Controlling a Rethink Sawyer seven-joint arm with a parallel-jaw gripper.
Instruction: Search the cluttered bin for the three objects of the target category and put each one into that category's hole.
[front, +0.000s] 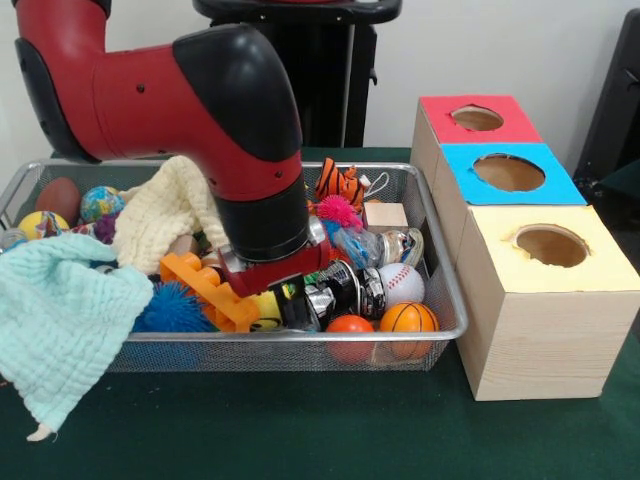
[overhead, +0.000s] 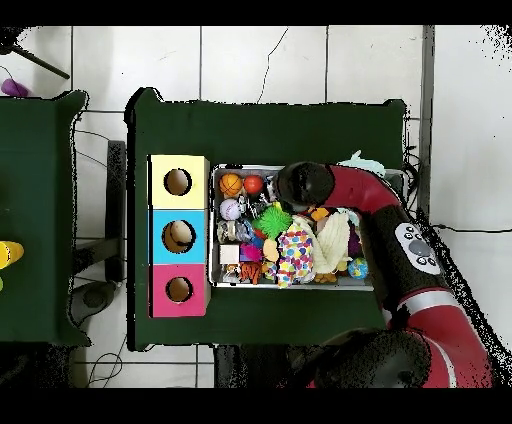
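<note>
From my seat I see the arm (front: 200, 130) plunged into the wire bin (front: 445, 300), its wrist filling the centre of the front view. The gripper itself is ordered shut but partly hidden behind the wrist and clutter, so I cannot tell whether it has anything.

The target category isn't stated; balls look the likeliest candidates to me. A baseball (front: 402, 283), a small basketball (front: 408, 320) and an orange ball (front: 350, 327) sit together at the bin's lower right corner in the front view, close to the yellow-topped box (front: 520, 300). I judge them light, stiff and prone to rolling, so I would close across the widest part from above.

The cream cloth (front: 165, 205) and mint cloth (front: 60, 310) cover much of the left half of the bin, and whatever lies under them is hidden. The overhead view shows one hole, in the blue-topped box (overhead: 178, 236), apparently holding something I cannot make out.
</note>
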